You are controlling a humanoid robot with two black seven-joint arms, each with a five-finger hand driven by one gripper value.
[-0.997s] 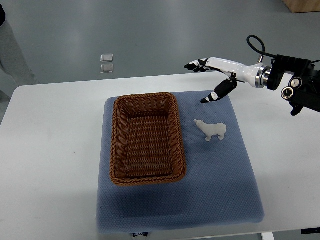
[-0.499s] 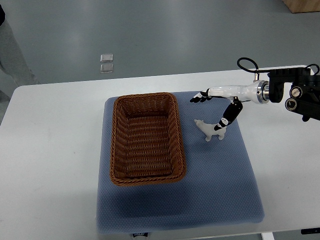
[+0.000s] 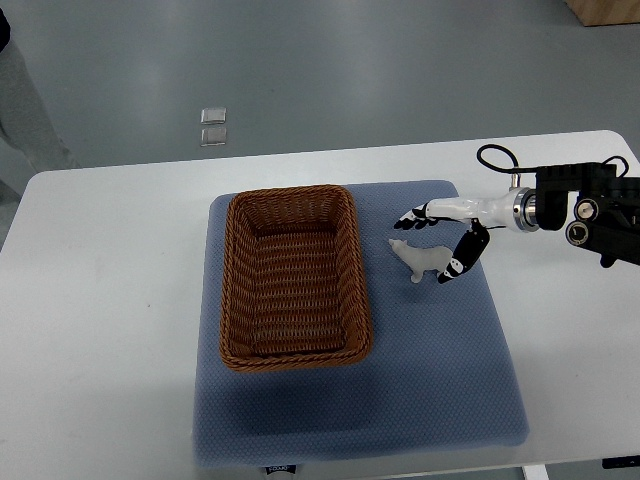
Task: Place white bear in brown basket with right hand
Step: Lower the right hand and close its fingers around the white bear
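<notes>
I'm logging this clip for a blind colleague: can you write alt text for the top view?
The right hand, fingers open, straddles the white bear, which stands on a blue mat to the right of an empty brown basket. The mat lies on a white table; the left hand is out of view.

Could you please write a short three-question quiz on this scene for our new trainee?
1. True or false: the white bear already lies inside the brown basket.
2. Which hand is at the bear? A) left B) right
3. Fill in: basket and bear both rest on a blue ___.

Key:
1. False; it stands on the mat, right of the basket.
2. B; the right hand brackets the bear, fingers spread.
3. mat
</notes>
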